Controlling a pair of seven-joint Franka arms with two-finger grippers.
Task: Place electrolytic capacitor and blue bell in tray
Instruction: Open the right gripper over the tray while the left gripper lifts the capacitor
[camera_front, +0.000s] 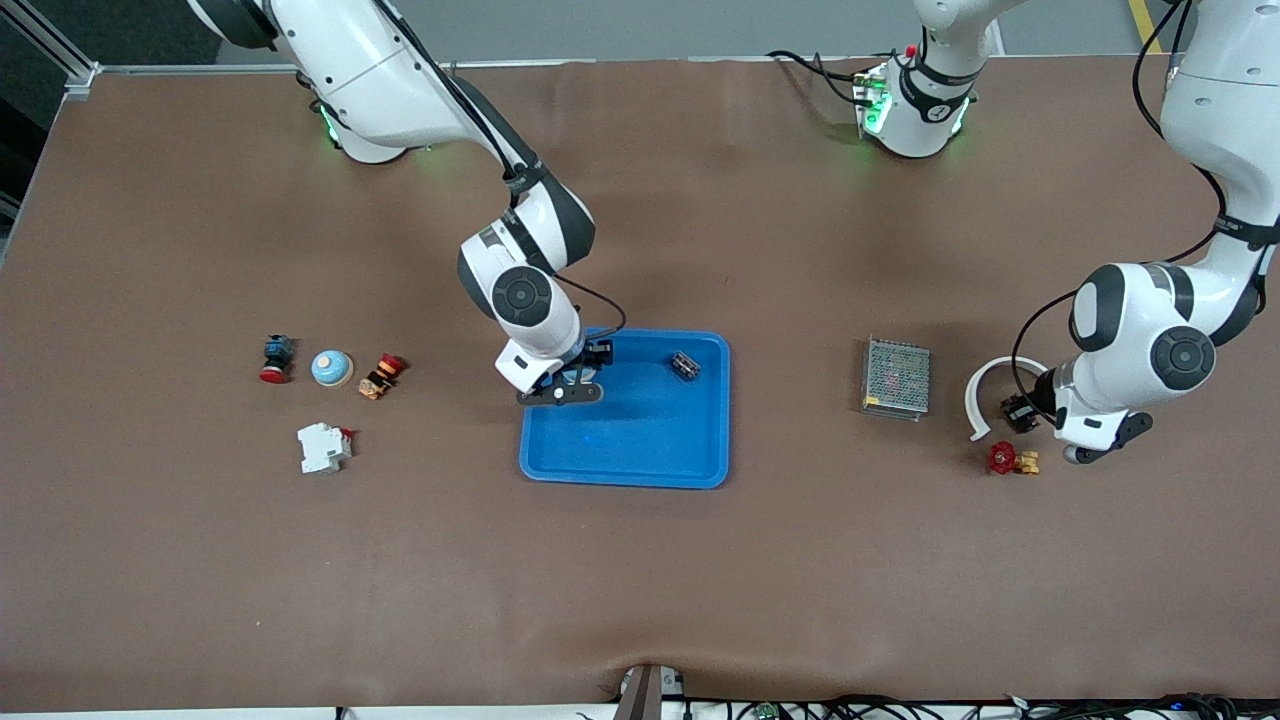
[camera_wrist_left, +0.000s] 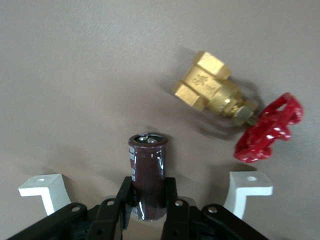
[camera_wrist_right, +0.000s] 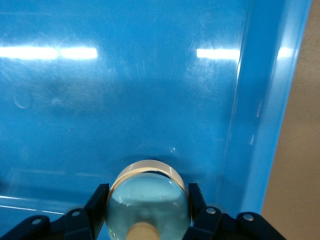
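We've got the right claw (camera_wrist_right: 147, 212) pinching the bell (camera_wrist_right: 147, 197) over the tray (camera_front: 650, 440), frame centre; left claw (camera_wrist_left: 149, 207) pinching the capacitor (camera_wrist_left: 148, 175) at right edge, tray well off.

No readable text, labels, numbers or signs anywhere

Grey mesh box (camera_front: 896, 378), brass valve (camera_wrist_left: 215, 88), white breaker (camera_front: 323, 447) on table.

A brown table (camera_front: 640, 590) is being shown filling most of the front view. A grey floor (camera_front: 660, 25) is being glimpsed above it, and cables (camera_front: 900, 708) are being seen along its near edge.
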